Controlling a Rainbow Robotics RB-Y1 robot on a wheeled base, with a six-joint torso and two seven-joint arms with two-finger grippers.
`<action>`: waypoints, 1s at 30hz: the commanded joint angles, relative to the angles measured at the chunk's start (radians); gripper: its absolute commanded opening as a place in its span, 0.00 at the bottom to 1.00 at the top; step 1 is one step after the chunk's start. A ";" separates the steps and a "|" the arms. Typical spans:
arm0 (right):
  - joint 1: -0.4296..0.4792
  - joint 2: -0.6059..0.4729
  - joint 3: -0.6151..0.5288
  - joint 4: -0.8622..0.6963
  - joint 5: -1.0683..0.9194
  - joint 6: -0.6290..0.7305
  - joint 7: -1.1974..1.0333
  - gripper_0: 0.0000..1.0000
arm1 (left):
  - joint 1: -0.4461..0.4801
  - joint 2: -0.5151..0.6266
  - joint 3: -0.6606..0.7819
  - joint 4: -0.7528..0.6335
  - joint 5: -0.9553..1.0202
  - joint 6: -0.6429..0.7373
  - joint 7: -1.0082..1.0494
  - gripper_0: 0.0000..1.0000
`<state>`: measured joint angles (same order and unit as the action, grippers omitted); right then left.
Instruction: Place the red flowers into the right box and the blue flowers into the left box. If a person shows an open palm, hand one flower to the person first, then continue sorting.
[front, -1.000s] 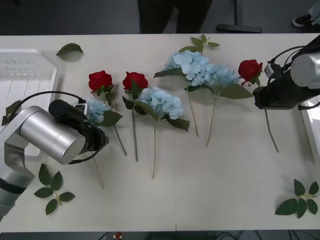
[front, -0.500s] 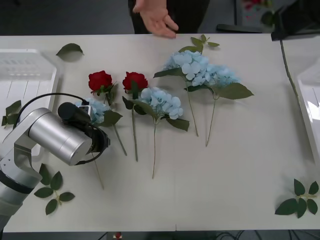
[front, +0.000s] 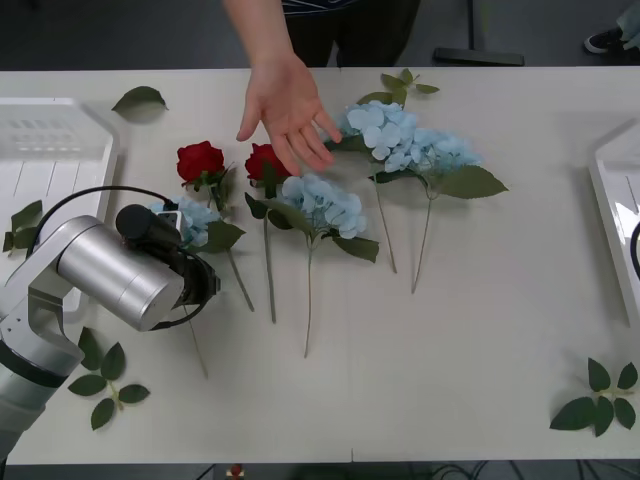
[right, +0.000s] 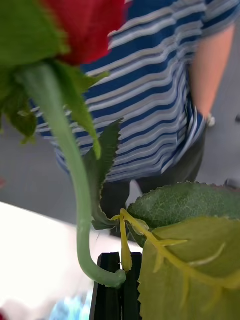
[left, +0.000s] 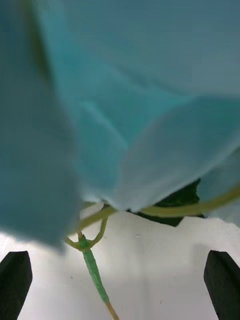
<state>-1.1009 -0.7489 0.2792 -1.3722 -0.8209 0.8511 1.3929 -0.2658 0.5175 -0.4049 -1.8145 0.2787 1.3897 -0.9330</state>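
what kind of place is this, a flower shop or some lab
More likely a lab or test room than a shop: artificial red flowers and blue flowers lie in a row on a plain white table, a white slotted left box waits at its edge, and a person holds out an open palm.

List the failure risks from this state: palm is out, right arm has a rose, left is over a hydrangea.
1. The person's hand hovers low over the red flowers, so any reach there could strike it.
2. The right gripper pinches the rose stem near the bloom; it may slip during handover.
3. The left gripper straddles a blue flower with fingers open; sorting it now would skip the handover.
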 joint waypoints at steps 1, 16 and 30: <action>-0.094 0.072 0.018 0.062 0.117 -0.078 0.012 0.00 | -0.024 0.003 0.001 -0.014 -0.006 0.008 0.014 1.00; -0.131 0.315 0.025 0.119 0.534 -0.133 -0.161 0.00 | -0.024 0.003 0.001 -0.014 -0.006 0.008 0.014 1.00; -0.159 0.358 0.115 0.117 0.700 -0.135 -0.422 0.00 | -0.024 0.003 0.001 -0.014 -0.006 0.008 0.014 1.00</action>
<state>-1.1991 -0.3976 0.4194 -1.2356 -0.1409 0.7279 1.0015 -0.2658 0.5175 -0.4049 -1.8137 0.2787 1.3900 -0.9330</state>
